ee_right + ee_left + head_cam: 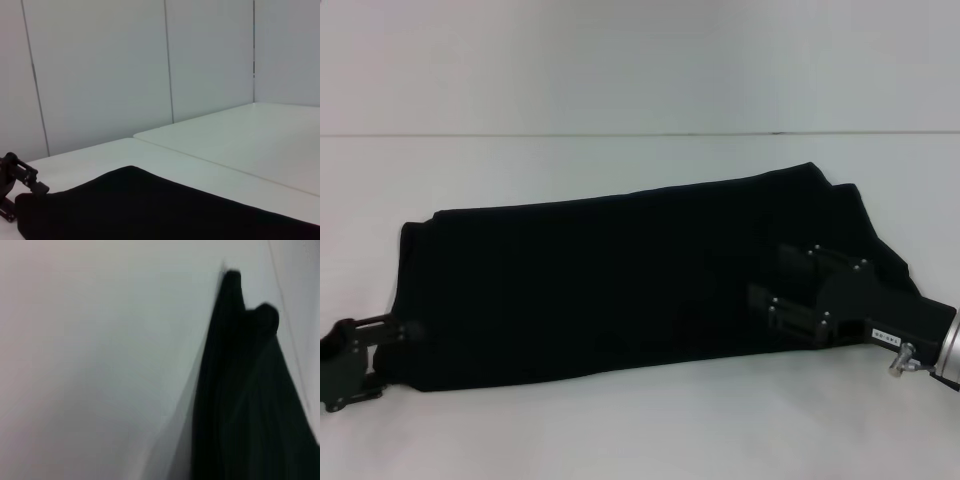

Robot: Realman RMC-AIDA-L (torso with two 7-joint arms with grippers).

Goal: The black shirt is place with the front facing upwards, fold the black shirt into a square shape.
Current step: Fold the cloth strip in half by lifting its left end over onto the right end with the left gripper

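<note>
A plain white counter [620, 430] carries the black shirt [620, 280], pale wall panels [100, 70] behind. Left gripper [405, 330] is open at its edge; the right gripper's [765, 280] state is unclear.

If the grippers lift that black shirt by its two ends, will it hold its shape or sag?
The black shirt will probably sag in the middle: it lies flat and limp in a long folded band on the white table. It looks light, so the left gripper at one end and the right gripper over the other could likely lift it. Its layers may slide apart.
</note>
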